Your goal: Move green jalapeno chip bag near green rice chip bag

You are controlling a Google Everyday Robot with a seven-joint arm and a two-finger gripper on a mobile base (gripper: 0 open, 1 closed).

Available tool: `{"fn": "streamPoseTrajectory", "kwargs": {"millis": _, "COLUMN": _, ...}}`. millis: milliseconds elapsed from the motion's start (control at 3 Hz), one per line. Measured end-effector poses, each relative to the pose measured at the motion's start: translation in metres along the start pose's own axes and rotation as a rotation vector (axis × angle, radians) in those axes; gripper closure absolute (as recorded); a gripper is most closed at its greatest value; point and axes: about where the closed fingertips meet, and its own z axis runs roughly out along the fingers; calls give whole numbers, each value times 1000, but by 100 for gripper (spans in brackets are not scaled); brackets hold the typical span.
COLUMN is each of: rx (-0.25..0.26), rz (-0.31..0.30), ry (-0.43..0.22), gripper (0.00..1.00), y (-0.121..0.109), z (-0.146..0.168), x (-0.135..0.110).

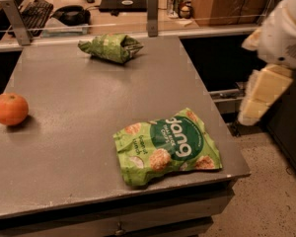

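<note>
The green jalapeno chip bag (111, 47), small and wrinkly, lies at the far edge of the grey table (79, 112). The green rice chip bag (168, 146), larger, bright lime with white "dang" lettering, lies flat near the table's front right corner. The two bags are well apart. My gripper (252, 108) hangs off the table's right side, above the floor, level with the gap between the bags and touching neither.
An orange (10, 109) sits at the table's left edge. A rail with metal posts (152, 14) runs along the far edge, with a desk holding a keyboard (33, 11) behind it. The floor (266, 191) lies to the right.
</note>
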Motion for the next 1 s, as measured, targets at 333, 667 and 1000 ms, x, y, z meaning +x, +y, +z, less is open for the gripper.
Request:
{"fn": "streamPoseTrajectory", "kwargs": {"millis": 333, "rx": 3, "rz": -10, "ry": -57, "gripper": 0, "y": -31, "z": 32, "x": -40}}
{"fn": "streamPoseTrajectory", "kwargs": {"millis": 667, "rx": 11, "rz": -1, "ry": -149, "gripper": 0, "y": -57, "z": 50, "x": -85}}
{"fn": "streamPoseTrajectory", "kwargs": {"millis": 1000, "rx": 11, "rz": -1, "ry": -149, "gripper": 0, "y": -57, "z": 50, "x": -85}}
